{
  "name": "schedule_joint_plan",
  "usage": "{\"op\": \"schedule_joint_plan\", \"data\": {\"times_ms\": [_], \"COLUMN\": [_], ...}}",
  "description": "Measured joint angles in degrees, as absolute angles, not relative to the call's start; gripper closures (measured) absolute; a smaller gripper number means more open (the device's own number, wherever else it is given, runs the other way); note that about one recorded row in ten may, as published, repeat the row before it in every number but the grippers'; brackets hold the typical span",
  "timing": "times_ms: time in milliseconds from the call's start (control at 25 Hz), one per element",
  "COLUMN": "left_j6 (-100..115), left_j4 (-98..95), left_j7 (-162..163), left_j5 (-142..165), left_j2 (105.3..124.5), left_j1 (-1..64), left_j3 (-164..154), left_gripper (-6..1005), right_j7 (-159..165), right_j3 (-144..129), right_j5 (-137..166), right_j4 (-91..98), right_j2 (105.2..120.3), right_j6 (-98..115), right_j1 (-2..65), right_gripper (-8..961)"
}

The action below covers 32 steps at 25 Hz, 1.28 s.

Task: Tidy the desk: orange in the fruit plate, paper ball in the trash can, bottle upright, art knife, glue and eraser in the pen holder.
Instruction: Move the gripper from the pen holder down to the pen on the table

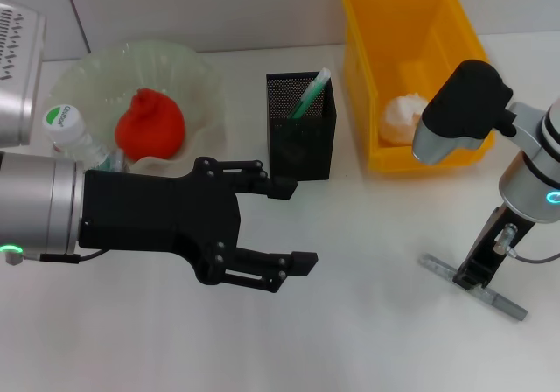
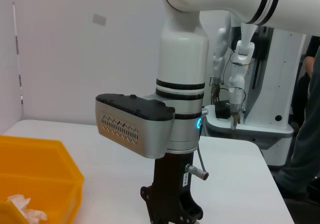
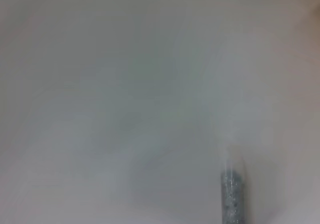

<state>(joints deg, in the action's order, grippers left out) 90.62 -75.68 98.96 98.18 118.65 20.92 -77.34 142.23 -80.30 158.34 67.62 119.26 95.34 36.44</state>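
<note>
Head view | one art knife [image 1: 472, 287] | one orange [image 1: 150, 125] | one bottle [image 1: 74, 136]

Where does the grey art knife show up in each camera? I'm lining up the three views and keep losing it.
Head view: the art knife lies on the table at the lower right, under the right gripper.
Left wrist view: not visible; the frame cuts off at the right gripper.
Right wrist view: one grey end pokes in at the bottom edge.
Shared landmark: the yellow trash can, also in the left wrist view.
</note>
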Motion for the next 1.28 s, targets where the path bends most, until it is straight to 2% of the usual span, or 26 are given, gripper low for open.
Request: {"op": "schedule_joint_plan", "data": {"times_ms": [1120, 1240, 1280], "left_j6": [90.6, 90.6, 90.6], "left_j4": [-75.7, -75.7, -75.7], "left_j7": [99.0, 99.1, 99.1], "left_j5": [98.2, 98.2, 98.2], "left_j2": [118.65, 118.65, 118.65], "left_j1": [20.9, 20.9, 20.9], "left_j3": [-77.4, -77.4, -77.4], "left_gripper": [155, 155, 155], "right_j7": [143.8, 143.8, 143.8], "right_j3": [-80.4, -80.6, -80.6], "right_j5": [158.4, 158.4, 158.4], "right_j4": [68.5, 68.5, 68.5], "right_j2": [119.30, 119.28, 119.27], "right_j6": [94.8, 94.7, 94.7], "right_j1": [36.3, 36.3, 36.3], "right_gripper": [852, 660, 649]}}
